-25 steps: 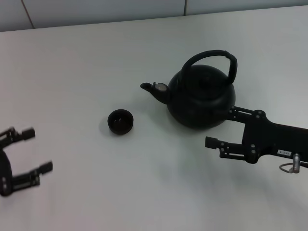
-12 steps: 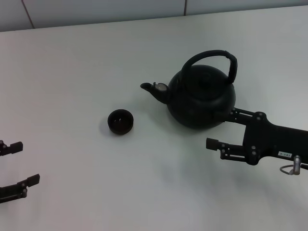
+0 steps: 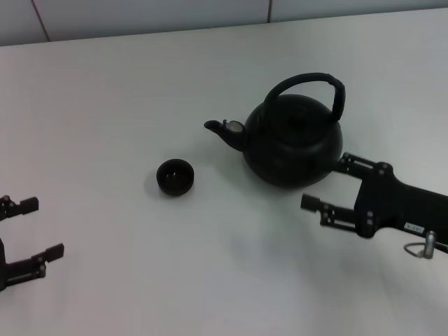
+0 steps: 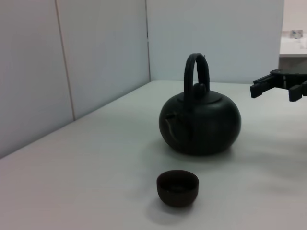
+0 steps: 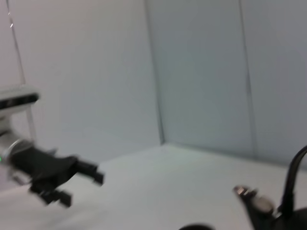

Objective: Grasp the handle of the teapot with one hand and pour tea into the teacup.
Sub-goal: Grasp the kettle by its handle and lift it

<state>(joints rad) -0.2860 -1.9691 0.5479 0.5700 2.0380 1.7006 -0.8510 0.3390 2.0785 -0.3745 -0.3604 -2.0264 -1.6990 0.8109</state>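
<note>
I judge I'm in the approach step: nothing is grasped and no tea is poured. My right gripper has its fingers spread wide and empty, raised beside the teapot, one finger nearly touching the belly. The handle arches above those fingers, so next I must lift and close across the hoop. The teacup sits beyond the spout, well away from the fingertips. My left gripper waits open and empty at the surface edge, its body cut off. I can't see inside cup or pot, and the right wrist view catches the spout, the cup's rim and my left gripper.
</note>
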